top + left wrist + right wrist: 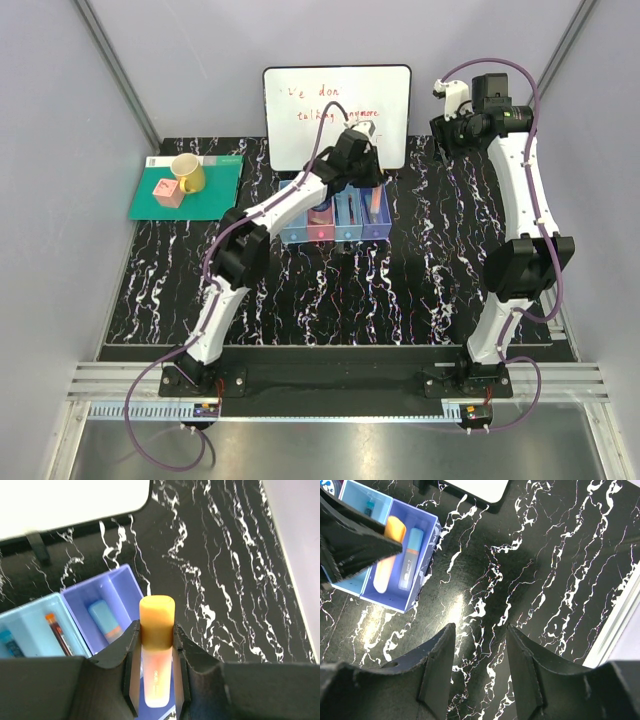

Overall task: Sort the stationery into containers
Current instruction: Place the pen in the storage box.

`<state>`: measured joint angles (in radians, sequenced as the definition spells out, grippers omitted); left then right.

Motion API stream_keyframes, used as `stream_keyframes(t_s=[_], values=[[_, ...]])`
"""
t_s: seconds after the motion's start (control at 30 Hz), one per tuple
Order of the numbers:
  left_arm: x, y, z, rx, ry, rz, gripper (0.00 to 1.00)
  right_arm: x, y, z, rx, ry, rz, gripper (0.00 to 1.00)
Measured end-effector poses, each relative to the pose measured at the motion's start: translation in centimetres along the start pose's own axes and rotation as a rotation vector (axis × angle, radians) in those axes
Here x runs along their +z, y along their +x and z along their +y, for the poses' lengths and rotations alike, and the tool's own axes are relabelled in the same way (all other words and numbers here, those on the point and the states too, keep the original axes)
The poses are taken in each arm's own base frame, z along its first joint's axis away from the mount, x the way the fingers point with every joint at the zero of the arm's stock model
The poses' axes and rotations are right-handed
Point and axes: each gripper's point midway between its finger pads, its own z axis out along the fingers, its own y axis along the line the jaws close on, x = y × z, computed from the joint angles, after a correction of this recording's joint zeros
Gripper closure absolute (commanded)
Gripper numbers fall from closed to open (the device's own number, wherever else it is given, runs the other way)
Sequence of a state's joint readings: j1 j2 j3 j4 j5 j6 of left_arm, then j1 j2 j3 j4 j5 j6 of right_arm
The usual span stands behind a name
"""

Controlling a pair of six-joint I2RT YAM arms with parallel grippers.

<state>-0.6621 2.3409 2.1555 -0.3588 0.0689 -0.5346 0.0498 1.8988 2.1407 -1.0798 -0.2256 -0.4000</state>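
The orange stubby marker (157,617) is hanging over the purple translucent plastic bin (125,580), lower centre of the left wrist view.
The left hand (156,635) is gripping its cap. If let go here, it is risking clipping the bin's right wall or the light-blue stubby marker (104,619) inside and rolling onto the black marbled tabletop (545,580). The right hand (480,650) is hovering empty, jaws apart.

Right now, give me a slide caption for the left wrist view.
Left jaws grip the orange marker over the purple bin that holds a light-blue marker.
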Motion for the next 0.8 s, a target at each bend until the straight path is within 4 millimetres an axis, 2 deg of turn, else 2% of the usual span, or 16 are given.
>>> stream_keyframes(t_s=[0.07,0.23,0.27,0.37,0.43,0.47,0.6,0.67,0.8], values=[[0.2,0.8,0.1,0.0,-0.003,0.014,0.9,0.0,0.0,0.0,0.0,0.0,-0.002,0.48],[0.8,3.1,0.8,-0.005,-0.025,0.056,0.89,0.0,-0.1,0.0,0.0,0.0,-0.003,0.47],[0.9,3.6,1.1,-0.005,-0.034,0.066,0.8,0.0,-0.1,0.0,0.0,0.001,-0.003,0.47],[1.0,4.7,1.8,-0.007,-0.056,0.085,0.71,0.0,-0.1,0.0,0.0,0.001,-0.004,0.47],[1.1,4.8,2.0,-0.008,-0.064,0.085,0.63,0.0,-0.1,0.0,0.0,0.0,-0.004,0.47],[1.1,4.8,2.1,-0.01,-0.067,0.084,0.52,0.0,-0.1,0.0,0.0,0.0,-0.004,0.47],[1.1,4.6,2.1,-0.007,-0.069,0.075,0.35,-0.2,0.0,0.1,-0.001,0.001,-0.006,0.47],[1.1,4.5,2.1,-0.003,-0.07,0.074,0.3,-0.4,-0.1,0.1,-0.002,0.001,-0.009,0.47],[1.2,4.4,2.0,0.005,-0.063,0.067,0.25,-0.6,-0.3,0.1,-0.003,0.003,-0.016,0.46]])
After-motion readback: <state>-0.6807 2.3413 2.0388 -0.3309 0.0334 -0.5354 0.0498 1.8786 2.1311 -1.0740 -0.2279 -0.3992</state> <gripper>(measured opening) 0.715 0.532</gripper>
